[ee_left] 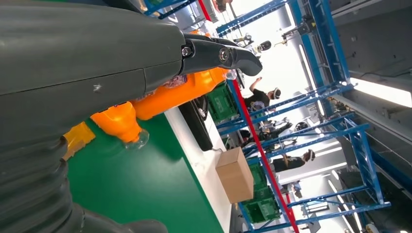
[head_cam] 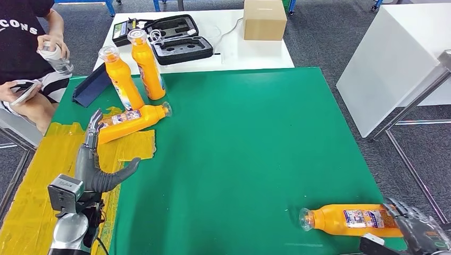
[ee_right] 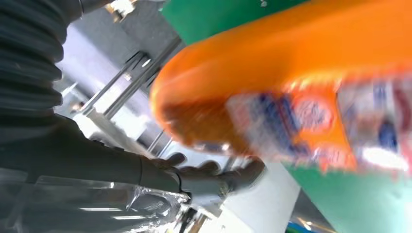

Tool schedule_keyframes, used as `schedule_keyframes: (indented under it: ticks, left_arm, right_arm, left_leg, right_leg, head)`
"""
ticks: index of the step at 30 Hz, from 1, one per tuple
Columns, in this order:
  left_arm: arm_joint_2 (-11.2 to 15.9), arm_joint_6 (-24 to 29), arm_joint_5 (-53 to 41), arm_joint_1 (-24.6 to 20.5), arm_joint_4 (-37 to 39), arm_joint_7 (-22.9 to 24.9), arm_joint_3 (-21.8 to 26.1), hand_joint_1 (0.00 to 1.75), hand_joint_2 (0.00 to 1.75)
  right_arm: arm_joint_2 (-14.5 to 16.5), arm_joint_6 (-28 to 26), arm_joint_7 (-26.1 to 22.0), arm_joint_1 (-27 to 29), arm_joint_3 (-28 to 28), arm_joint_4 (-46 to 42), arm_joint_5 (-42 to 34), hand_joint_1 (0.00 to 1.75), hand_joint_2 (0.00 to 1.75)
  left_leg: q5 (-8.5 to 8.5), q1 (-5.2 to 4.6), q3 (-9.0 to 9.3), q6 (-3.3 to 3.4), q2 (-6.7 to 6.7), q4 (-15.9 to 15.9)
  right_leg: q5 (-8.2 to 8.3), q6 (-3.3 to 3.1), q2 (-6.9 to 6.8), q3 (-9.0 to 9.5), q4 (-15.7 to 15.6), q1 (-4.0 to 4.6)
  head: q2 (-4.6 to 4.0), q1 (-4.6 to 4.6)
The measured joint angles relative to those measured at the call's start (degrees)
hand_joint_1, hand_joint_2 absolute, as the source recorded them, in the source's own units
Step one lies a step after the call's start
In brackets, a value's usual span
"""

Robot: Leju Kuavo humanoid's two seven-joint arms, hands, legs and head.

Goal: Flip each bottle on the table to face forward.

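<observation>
1. Lying on its side near the green counter [head_cam: 255, 154]'s front right corner, the orange plastic bottle with a clear cap and a printed label [head_cam: 353, 219] runs its long axis across the counter, cap pointing toward the counter's middle and base toward the right hand [head_cam: 420, 229].
2. That right hand sits at the bottle's base end, so it is plainly the nearer hand; whether its fingers clasp the bottle or merely rest beside it I cannot tell, since the head view crops it and the right wrist view is blurred.
3. Toward the counter's far left corner, a second orange bottle lying flat [head_cam: 130, 122] sits just beyond the left hand [head_cam: 98, 159], whose fingers are spread and hold nothing.
4. Two upright orange bottles [head_cam: 135, 74] stand behind that one.
5. Label facings on the upright pair are hard to read.
</observation>
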Motion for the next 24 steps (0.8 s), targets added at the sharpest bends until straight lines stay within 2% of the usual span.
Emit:
schedule_keyframes:
  ticks: [3,6,10,12,14,16,18,24]
  left_arm:
    - [-0.09,0.26,-0.5,0.08,-0.03,0.87,-0.25,0.0,1.75]
    - [-0.3,0.39,-1.12,0.06,-0.05,1.57,-0.59,0.0,1.75]
    - [-0.52,0.61,-1.3,0.01,-0.05,1.83,-0.85,0.0,1.75]
    - [-0.53,0.68,-1.32,-0.02,-0.05,1.9,-0.91,0.0,1.75]
    - [-0.53,0.72,-1.39,-0.07,-0.05,2.05,-0.92,0.0,1.75]
    - [-0.55,0.75,-1.46,-0.13,-0.05,2.2,-0.94,0.0,1.75]
    - [-0.58,0.8,-1.48,-0.2,-0.05,2.3,-0.97,0.0,1.75]
    - [-0.67,1.05,-1.73,-0.25,-0.05,2.46,-1.03,0.0,1.75]
  right_arm:
    - [0.01,-5.96,4.18,-5.26,5.1,6.59,7.33,0.0,1.75]
    - [0.72,-11.68,6.33,-11.67,10.29,14.08,12.7,0.0,1.75]
    - [1.37,-14.16,7.35,-17.21,14.72,20.37,14.75,0.06,1.75]
    - [1.62,-15.0,7.33,-18.67,15.95,22.14,15.25,0.31,1.75]
    - [2.1,-16.44,7.14,-19.92,16.98,23.65,16.01,0.94,1.75]
    - [2.88,-18.02,6.9,-21.15,17.96,25.07,16.62,1.43,1.75]
    - [3.82,-19.41,6.44,-22.21,18.81,26.09,16.67,1.51,1.75]
    - [6.2,-20.55,2.96,-24.31,20.2,26.78,12.5,1.52,1.75]
  left_leg:
    - [0.0,0.03,0.07,0.0,0.08,0.0]
    - [-0.01,0.1,0.28,-0.01,0.32,0.0]
    - [-0.12,0.2,0.58,-0.08,0.64,-0.01]
    - [-0.15,0.25,0.68,-0.1,0.72,-0.01]
    - [-0.17,0.33,0.72,-0.12,0.84,-0.01]
    - [-0.17,0.39,0.74,-0.13,1.02,-0.01]
    - [-0.16,0.4,0.81,-0.13,1.12,-0.01]
    - [-0.12,0.46,0.96,-0.12,1.07,0.01]
  right_leg:
    - [0.01,0.0,0.06,0.01,0.0,0.03]
    - [0.02,-0.01,0.3,0.12,0.0,0.09]
    - [0.07,-0.1,0.56,0.36,-0.05,0.21]
    - [0.12,-0.17,0.65,0.45,-0.12,0.26]
    - [0.22,-0.26,0.81,0.51,-0.2,0.35]
    - [0.34,-0.3,1.03,0.49,-0.25,0.41]
    - [0.42,-0.27,1.18,0.49,-0.27,0.42]
    - [0.48,-0.32,1.17,0.63,-0.27,0.49]
  head:
    - [0.0,-0.01]
    - [0.0,-0.01]
    - [0.0,0.03]
    - [0.0,0.03]
    - [0.0,0.04]
    - [0.0,0.04]
    - [0.0,0.04]
    - [0.0,0.03]
